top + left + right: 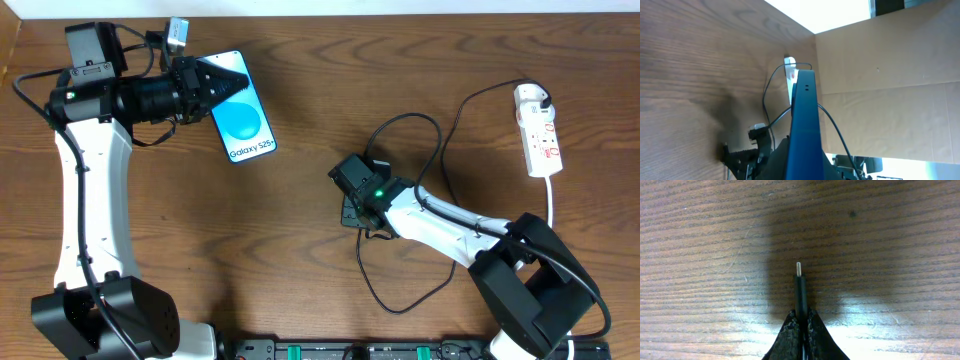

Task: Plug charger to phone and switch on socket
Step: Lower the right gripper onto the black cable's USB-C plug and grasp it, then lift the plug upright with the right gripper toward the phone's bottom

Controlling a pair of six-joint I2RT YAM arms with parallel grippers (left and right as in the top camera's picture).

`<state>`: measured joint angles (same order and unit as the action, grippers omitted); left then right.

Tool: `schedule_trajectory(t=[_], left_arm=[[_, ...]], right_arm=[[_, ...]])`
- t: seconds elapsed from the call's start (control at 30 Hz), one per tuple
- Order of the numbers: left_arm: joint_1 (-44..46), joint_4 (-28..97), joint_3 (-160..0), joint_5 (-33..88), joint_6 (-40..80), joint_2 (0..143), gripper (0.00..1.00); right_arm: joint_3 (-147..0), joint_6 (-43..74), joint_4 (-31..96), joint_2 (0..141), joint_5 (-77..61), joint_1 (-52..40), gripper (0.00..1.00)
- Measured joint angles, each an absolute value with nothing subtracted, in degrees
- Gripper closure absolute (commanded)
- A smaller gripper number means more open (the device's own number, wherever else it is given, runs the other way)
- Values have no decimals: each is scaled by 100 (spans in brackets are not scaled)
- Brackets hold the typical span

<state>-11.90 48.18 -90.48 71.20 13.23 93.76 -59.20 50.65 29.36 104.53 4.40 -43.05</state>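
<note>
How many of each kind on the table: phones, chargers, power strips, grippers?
Blue-screened rectangular smartphone: 1
Thin black charger cable: 1
Elongated white plastic power strip: 1
Black two-finger grippers: 2 (left gripper shut on the smartphone, right gripper shut on the charger cable)
Total: 5

left arm, right arm: white links, black joints | green light | right pincer: black

Bench was dark wood-grain, with a tan cardboard panel standing beyond one edge and a black rail with green marks along the near edge.
</note>
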Motion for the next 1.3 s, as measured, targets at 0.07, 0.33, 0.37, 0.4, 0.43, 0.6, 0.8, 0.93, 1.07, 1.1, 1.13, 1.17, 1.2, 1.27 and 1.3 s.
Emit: schedule_trajectory(t=[0.07, 0.33, 0.37, 0.4, 0.43, 0.6, 0.8, 0.93, 1.07, 1.1, 1.13, 1.17, 1.2, 1.27, 1.3], left_arm=[[-1190, 4821, -9048, 7120, 1323, 9376, 93], [-1190, 4864, -9048, 7120, 1323, 9376, 93], [-1190, 4864, -9048, 7120, 1323, 9376, 92], [-1190, 4864, -9048, 7120, 1323, 9376, 93], [-1190, 4864, -9048, 7120, 1323, 9376, 93], [-1190, 4831, -9045, 7120, 1321, 9376, 93], [-1306, 4300, -9039, 7319, 1328, 9376, 93], [-1428, 4287, -9039, 7380, 1345, 9376, 93], [-1446, 4294, -9039, 7378, 1347, 9415, 93], [-1446, 4289, -9039, 7378, 1347, 9448, 92], [-1446, 4278, -9039, 7378, 1347, 9491, 92], [-1446, 4246, -9039, 7378, 1347, 9561, 93], [-1446, 4222, -9039, 7378, 1347, 9629, 93], [-1446, 4200, -9039, 7376, 1350, 9821, 93], [-1446, 4187, -9039, 7378, 1352, 9937, 93]], right_arm=[[-5920, 5063, 2936, 10453, 440, -4305, 99], [-5918, 4582, 2416, 10453, -303, -4254, 99], [-5918, 4388, 2222, 10453, -620, -4230, 99], [-5918, 4187, 2034, 10453, -996, -4202, 99], [-5918, 3990, 1859, 10453, -1400, -4169, 99], [-5918, 3452, 934, 10453, -3395, -4038, 99], [-5918, 3406, -169, 10453, -5041, -3916, 99], [-5918, 3673, -908, 10455, -5723, -3717, 99], [-5918, 3962, -1367, 10453, -6119, -3468, 99], [-5918, 4029, -1433, 10453, -6195, -3409, 99], [-5918, 4108, -1507, 10453, -6270, -3352, 99], [-5918, 4158, -1570, 10453, -6340, -3306, 99], [-5918, 4193, -1632, 10453, -6396, -3269, 99], [-5918, 4270, -1734, 10453, -6490, -3210, 99], [-5918, 4327, -1798, 10453, -6521, -3192, 99]])
